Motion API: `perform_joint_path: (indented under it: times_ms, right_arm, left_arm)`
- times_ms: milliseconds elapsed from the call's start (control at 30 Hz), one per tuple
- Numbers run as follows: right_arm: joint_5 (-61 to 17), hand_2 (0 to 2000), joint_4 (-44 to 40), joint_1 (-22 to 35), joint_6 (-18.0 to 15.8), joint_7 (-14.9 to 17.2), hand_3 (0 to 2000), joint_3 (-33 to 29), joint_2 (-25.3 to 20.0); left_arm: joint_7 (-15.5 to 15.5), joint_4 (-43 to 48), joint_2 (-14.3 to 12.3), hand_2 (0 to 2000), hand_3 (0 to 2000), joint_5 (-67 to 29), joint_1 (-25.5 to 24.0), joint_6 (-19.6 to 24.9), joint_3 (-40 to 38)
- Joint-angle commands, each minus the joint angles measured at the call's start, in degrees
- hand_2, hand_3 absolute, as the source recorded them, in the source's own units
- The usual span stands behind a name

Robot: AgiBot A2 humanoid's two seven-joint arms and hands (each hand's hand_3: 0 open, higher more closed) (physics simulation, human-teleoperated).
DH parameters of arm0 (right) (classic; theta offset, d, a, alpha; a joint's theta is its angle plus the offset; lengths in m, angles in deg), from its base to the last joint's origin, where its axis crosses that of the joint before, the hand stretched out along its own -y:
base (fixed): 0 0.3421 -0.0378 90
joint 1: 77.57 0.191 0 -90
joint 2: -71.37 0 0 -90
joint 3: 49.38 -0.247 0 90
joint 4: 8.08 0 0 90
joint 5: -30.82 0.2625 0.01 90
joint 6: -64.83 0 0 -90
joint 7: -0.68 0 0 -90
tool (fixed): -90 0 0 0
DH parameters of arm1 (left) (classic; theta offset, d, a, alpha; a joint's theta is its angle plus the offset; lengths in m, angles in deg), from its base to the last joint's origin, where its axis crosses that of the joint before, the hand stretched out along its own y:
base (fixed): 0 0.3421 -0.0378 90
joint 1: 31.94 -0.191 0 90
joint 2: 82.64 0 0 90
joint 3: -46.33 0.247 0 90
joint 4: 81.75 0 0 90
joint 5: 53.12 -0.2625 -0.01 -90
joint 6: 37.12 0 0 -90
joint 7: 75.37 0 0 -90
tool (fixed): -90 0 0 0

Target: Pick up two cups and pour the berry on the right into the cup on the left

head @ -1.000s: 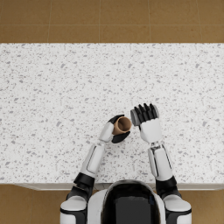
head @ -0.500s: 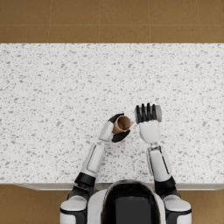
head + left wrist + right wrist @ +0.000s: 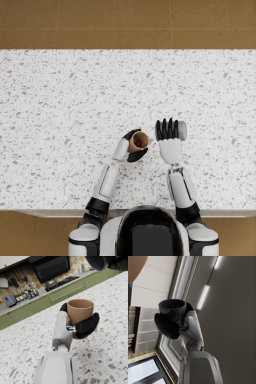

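- The head camera is looking steeply down on the speckled table (image 3: 60, 100).
- The left wrist camera is sitting close behind the brown cup (image 3: 80, 312), facing across that table.
- The right wrist camera is apparently pointing upward, away from the table.

matt cups over speckled stone

the tan cup (image 3: 79, 311) looks smooth, matt, clay-like; the dark cup (image 3: 173, 309) shows a dull sheen; the counter (image 3: 65, 110) reads as polished terrazzo; the left hand (image 3: 85, 327) looks rubbery black.
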Motion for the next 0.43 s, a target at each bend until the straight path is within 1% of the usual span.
perform_joint_path:
  times_ms: [33,433]
  right_arm:
    - [-0.01,2000,0.01,-0.07,0.00,0.00,1280,0.04,0.01]
    - [-0.04,2000,0.03,-0.22,0.02,0.00,1280,0.13,0.03]
  left_arm:
    - [0.00,0.03,0.00,2000,1280,0.00,-0.03,0.01,-0.05]
    - [-0.05,0.12,0.00,2000,1280,0.00,-0.11,-0.05,-0.16]
